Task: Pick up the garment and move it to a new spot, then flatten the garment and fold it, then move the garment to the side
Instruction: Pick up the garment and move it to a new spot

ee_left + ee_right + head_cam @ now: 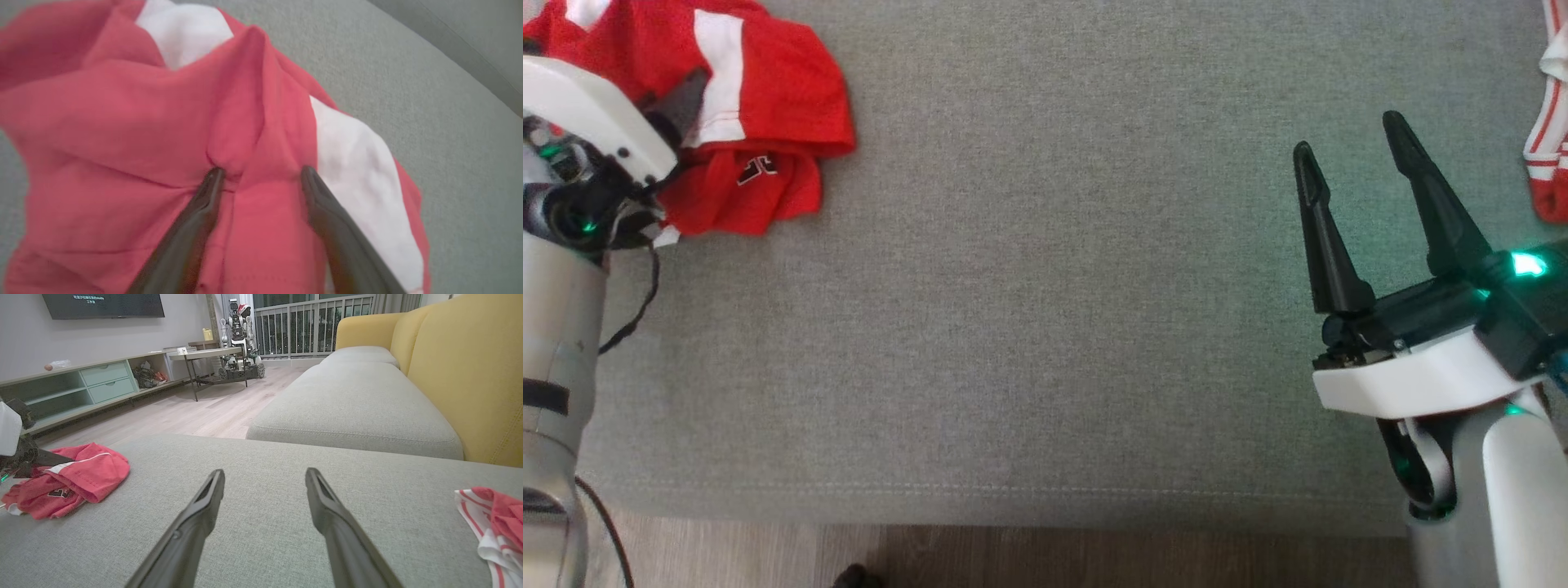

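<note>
The garment (768, 90) is bright red with wide white bands, and it carries a small dark badge (757, 169) edged in white. The cushion (1045, 286) is plain grey with a fine weave. A cloth (1547, 155) is white with thin red stripes and has a red part. The right gripper (1349, 135) has black fingers (1327, 245), a white shell (1413, 376) and a green light (1529, 265). The left gripper (262, 170) has the same dark fingers. The sofa back (461, 375) is yellow, the floor (196, 412) is pale wood, and the cabinet (102, 379) is pale green.
</note>
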